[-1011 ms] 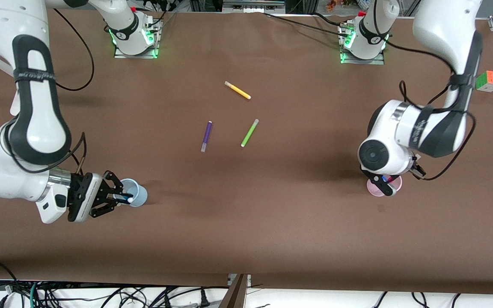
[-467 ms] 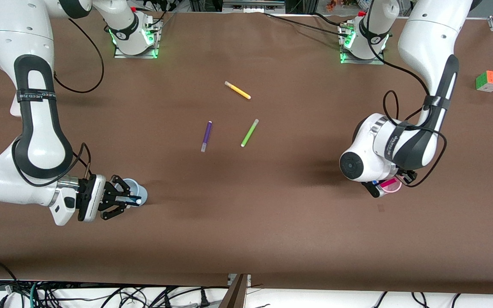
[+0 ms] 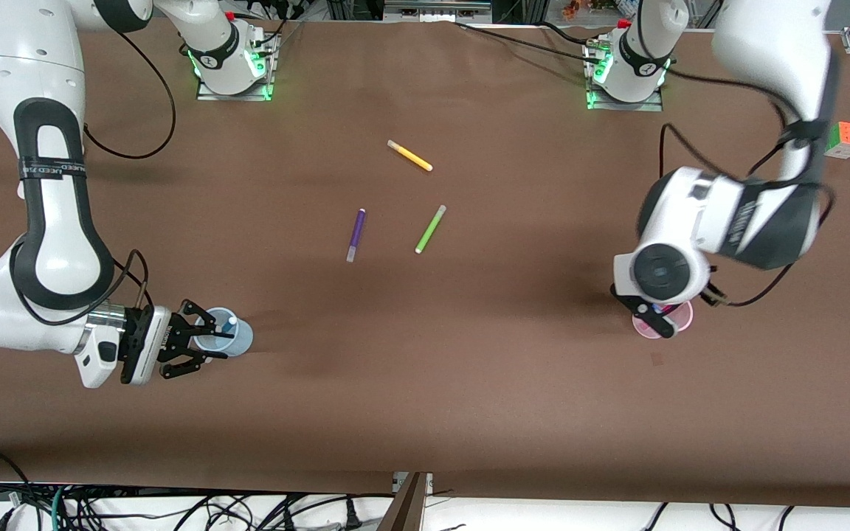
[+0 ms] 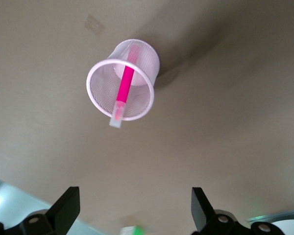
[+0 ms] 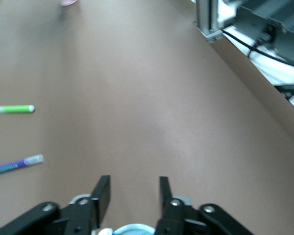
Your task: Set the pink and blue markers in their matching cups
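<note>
- Where the front view looks down on the brown table [image 3: 469,383]: right gripper [image 3: 207,341] above the blue cup [image 3: 224,333] at the right arm's end, fingers spread and holding nothing; blue marker [image 3: 229,324] standing in that cup, pale cap up.
- Same view, left arm's end: left gripper [image 3: 660,316] over the pink cup [image 3: 679,318], mostly hiding it; whether its fingers are apart cannot be told from this view.
- Mid-table, lying loose and well apart from both cups: yellow marker [image 3: 409,155], green marker [image 3: 430,229], purple marker [image 3: 356,234]. Colour cube [image 3: 845,139] near the table edge at the left arm's end.
- Left wrist view: fingers [image 4: 67,208] spread wide, empty, above the pink cup [image 4: 95,98]; pink marker [image 4: 124,90] leaning inside it, pale cap over the rim.
- Right wrist view: fingers [image 5: 102,196] parted, nothing between them; blue cup's rim [image 5: 132,229] just under them; green marker [image 5: 13,108] and purple marker [image 5: 14,165] lying farther out.
</note>
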Robot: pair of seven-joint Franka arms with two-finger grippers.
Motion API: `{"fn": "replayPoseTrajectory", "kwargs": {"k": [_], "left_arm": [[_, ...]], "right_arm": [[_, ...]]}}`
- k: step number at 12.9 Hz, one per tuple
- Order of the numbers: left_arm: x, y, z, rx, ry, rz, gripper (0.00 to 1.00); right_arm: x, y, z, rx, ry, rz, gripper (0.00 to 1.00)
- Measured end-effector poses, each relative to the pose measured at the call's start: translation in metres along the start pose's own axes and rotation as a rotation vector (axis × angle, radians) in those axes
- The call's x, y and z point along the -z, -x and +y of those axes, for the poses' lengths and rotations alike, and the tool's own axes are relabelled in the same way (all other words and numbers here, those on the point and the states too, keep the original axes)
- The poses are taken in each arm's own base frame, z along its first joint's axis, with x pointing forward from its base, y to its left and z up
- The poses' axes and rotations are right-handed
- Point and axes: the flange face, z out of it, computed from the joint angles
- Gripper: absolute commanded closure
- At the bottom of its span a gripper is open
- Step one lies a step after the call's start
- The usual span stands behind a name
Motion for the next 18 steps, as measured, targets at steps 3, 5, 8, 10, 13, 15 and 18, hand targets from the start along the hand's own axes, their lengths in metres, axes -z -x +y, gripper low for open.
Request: {"fn": "replayPoseTrajectory", "kwargs": {"k": [3,5,8,10,13,15,18], "left_arm": [[0.041,0.051,-0.041,0.151,0.135,0.145,0.00],[0.082,0.085,-0.070,0.225,0.161,0.259,0.00],[0.119,0.133,-0.092,0.295,0.181,0.341,0.00],[0.130,0.153,-0.097,0.357,0.198,0.373,0.00],[0.141,0.181,-0.087,0.553,0.259,0.415,0.00],[0.130,0.205,-0.076,0.620,0.268,0.448,0.00],[0.107,0.231,-0.057,0.643,0.278,0.442,0.00]], "right_arm": [[0.031,-0.034,-0.023,-0.316,0.079,-0.124,0.00],[0.041,-0.057,-0.050,-0.531,0.127,-0.248,0.00],[0.048,-0.089,-0.086,-0.793,0.265,-0.446,0.00],[0.064,-0.099,-0.104,-0.941,0.316,-0.507,0.00],[0.110,-0.101,-0.131,-1.027,0.319,-0.568,0.00],[0.151,-0.102,-0.145,-1.039,0.348,-0.550,0.00],[0.212,-0.085,-0.180,-1.055,0.453,-0.571,0.00]]}}
